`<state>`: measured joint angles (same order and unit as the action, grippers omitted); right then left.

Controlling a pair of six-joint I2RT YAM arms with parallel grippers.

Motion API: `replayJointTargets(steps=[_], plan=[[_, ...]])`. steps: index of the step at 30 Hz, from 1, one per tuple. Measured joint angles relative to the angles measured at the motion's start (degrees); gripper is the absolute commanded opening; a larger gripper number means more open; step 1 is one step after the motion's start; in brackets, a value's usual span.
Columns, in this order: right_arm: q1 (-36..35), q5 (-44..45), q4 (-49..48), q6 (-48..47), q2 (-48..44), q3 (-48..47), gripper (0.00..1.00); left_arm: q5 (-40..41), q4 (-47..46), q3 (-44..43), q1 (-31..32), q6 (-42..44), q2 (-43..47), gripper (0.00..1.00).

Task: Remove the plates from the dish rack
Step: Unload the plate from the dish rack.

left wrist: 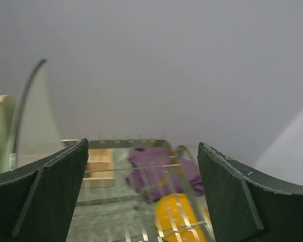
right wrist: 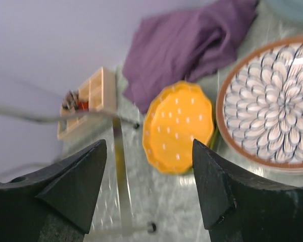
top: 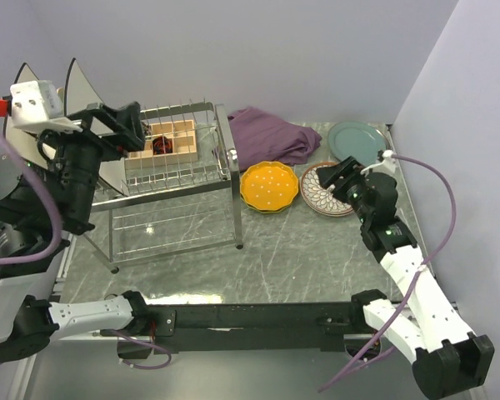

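The silver wire dish rack point(top: 221, 171) stands at the left. Two large white square plates with dark rims point(top: 82, 83) stand upright at its left end; one shows in the left wrist view point(left wrist: 35, 121). My left gripper point(top: 130, 125) is open and empty, above the rack's top tier beside those plates point(left wrist: 142, 146). An orange dotted plate point(top: 269, 186), a brown-patterned plate point(top: 317, 193) and a teal-green plate point(top: 358, 140) lie flat on the table. My right gripper point(top: 343, 173) is open and empty above the patterned plate point(right wrist: 272, 106), with the orange plate point(right wrist: 179, 126) ahead of it point(right wrist: 149, 146).
A small wooden compartment box point(top: 171, 138) sits on the table behind the rack. A purple cloth point(top: 271, 133) lies behind the orange plate. The rack's steel leg point(right wrist: 121, 176) stands left of the orange plate. Grey walls close the back and right.
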<state>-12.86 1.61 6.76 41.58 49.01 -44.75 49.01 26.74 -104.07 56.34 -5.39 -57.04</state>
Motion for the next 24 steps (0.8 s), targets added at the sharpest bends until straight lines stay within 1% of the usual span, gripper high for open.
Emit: replayJointTargets(steps=[2,5,9,13,16,19,24], plan=[[-1.33,-0.9,0.09,-0.61,-0.33,1.9,0.75,5.11,-1.2,0.07,0.0,4.22,-0.5,0.92],[-2.69,-1.27,0.33,-1.01,-0.37,3.87,0.75,11.89,-7.63,2.97,0.0,12.35,-0.04,0.94],[-3.93,-1.46,0.15,-1.16,-0.61,4.13,0.75,15.89,-16.15,6.56,0.11,22.05,0.81,0.95],[-5.31,-1.18,-0.15,-1.64,-1.31,4.13,0.75,17.42,-21.14,6.45,0.07,28.5,0.55,0.94],[-6.14,-0.5,-0.2,-2.1,-1.68,4.13,0.75,18.38,-22.99,5.9,0.07,30.36,0.39,0.93],[-6.82,0.33,-0.22,-2.49,-2.1,4.13,0.75,19.23,-21.92,5.73,0.07,29.73,0.68,0.91],[-7.61,1.86,-0.22,-3.1,-2.8,4.13,0.75,21.27,-14.51,5.7,0.07,24.63,1.49,0.89]])
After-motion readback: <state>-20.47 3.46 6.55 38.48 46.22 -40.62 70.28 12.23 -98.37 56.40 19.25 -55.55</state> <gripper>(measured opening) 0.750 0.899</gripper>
